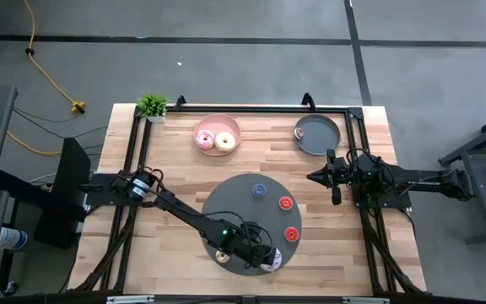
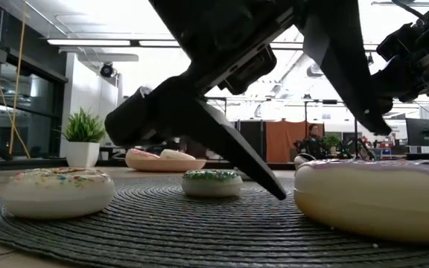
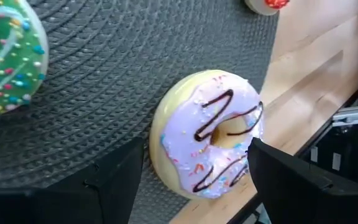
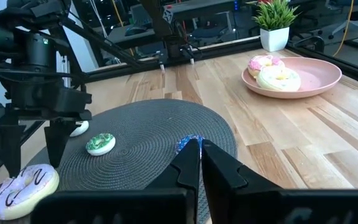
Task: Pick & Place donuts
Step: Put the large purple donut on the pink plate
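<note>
My left gripper (image 1: 267, 259) is open over the near edge of the dark round mat (image 1: 234, 207). Its two fingers stand on either side of the purple-frosted donut (image 3: 209, 133), which lies flat on the mat; I see no touch. On the mat also lie a green donut (image 4: 100, 143), a white sprinkled donut (image 2: 56, 191), a blue donut (image 1: 259, 191) and two red donuts (image 1: 286, 203) (image 1: 291, 234). My right gripper (image 4: 201, 150) is shut and holds nothing, and it waits at the table's right side.
A pink plate (image 1: 230, 124) at the back holds a pink donut (image 1: 203, 138) and a white donut (image 1: 224, 141). A grey plate (image 1: 321, 138) at the back right holds a brown donut (image 1: 300, 132). A small potted plant (image 1: 152, 105) stands at the far left corner.
</note>
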Motion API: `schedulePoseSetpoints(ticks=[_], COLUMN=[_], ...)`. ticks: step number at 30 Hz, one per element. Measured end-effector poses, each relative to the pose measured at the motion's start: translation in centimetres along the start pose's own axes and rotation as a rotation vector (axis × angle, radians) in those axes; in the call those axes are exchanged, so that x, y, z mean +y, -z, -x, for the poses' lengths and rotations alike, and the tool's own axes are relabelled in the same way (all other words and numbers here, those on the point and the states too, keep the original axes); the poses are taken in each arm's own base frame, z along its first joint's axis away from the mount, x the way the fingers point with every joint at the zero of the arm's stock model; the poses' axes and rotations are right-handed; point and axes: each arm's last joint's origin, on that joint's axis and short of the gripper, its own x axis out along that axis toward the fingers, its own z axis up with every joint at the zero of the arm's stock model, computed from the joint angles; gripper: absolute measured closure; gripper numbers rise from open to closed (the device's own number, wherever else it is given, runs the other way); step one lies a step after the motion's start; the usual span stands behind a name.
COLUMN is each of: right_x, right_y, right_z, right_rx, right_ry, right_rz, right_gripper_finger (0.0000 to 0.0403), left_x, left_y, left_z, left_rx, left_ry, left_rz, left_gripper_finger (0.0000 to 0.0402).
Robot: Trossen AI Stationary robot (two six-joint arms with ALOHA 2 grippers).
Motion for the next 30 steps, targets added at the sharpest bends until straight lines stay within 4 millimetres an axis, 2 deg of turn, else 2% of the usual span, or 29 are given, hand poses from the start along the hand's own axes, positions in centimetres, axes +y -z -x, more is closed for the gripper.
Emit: schedulePoseSetpoints(ticks=[26, 30], right_x=[0.00, 0.00], right_y=[-0.02, -0.02], right_z=[0.00, 0.00], right_rx=[-0.001, -0.001], right_ry=[0.000, 0.000], right_rz=[0.000, 0.000], right_gripper_finger=[0.0402, 0.0399], left_x=[0.47, 0.53], left_y=[0.01, 0.02], left_z=[-0.42, -0.50], left_rx=[0.001, 0.001], left_ry=[-0.030, -0.032], left_rz=[-0.028, -0.041], left_gripper_finger=[0.0125, 0.0138])
